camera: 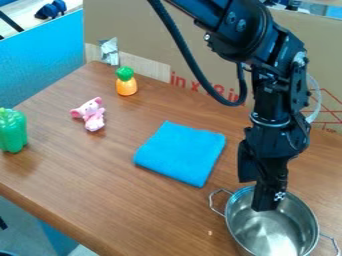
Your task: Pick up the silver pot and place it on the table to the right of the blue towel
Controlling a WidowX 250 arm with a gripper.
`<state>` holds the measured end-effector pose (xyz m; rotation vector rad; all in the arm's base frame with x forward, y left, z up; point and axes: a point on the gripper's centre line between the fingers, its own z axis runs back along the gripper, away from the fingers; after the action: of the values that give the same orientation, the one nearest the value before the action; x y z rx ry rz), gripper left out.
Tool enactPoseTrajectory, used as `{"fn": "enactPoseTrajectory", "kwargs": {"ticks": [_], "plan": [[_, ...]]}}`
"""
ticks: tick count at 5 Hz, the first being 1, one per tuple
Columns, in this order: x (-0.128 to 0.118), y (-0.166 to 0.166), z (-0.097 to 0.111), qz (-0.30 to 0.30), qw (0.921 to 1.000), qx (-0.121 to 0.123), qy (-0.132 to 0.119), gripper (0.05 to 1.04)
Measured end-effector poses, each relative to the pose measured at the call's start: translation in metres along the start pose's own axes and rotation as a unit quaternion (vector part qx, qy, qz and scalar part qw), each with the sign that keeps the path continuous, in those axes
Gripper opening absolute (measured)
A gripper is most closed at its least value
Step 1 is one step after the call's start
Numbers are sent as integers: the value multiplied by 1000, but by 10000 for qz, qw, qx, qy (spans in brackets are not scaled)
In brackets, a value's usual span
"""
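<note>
The black gripper [268, 192] hangs down from the upper right, with its lower end at the mouth of a shiny metal pot [270, 232]. It overlaps the pot's back part; whether it touches the metal cannot be told. The pot stands upright near the lower right and has a wire handle on either side. To the left of the gripper, a folded blue cloth [182, 152] lies flat on the wooden table. No object is visible in the gripper.
A pink toy animal [91, 114] lies at the left, with an orange toy pineapple [125, 82] behind it. A green toy pepper [12, 131] stands by the left edge. Cardboard [143, 30] and a blue panel [43, 57] border the wooden table [133, 210].
</note>
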<state>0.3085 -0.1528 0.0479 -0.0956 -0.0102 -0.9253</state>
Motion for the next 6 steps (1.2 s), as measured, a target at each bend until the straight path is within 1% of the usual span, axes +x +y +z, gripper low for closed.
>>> {"fn": "enactPoseTrajectory", "kwargs": {"ticks": [1, 2, 3, 4, 5, 6], "plan": [[0, -1, -6, -20, 10000, -36, 52, 657], [-2, -4, -8, 1, 9999, -62, 102, 332], [-8, -8, -12, 3, 9998, -83, 199, 159], [-12, -10, -7, 61, 9997, 55, 213, 98], [-18, -14, 13, 272, 9992, 244, 129, 93], [-24, -8, 51, 771, 9962, 310, -257, 93]]}}
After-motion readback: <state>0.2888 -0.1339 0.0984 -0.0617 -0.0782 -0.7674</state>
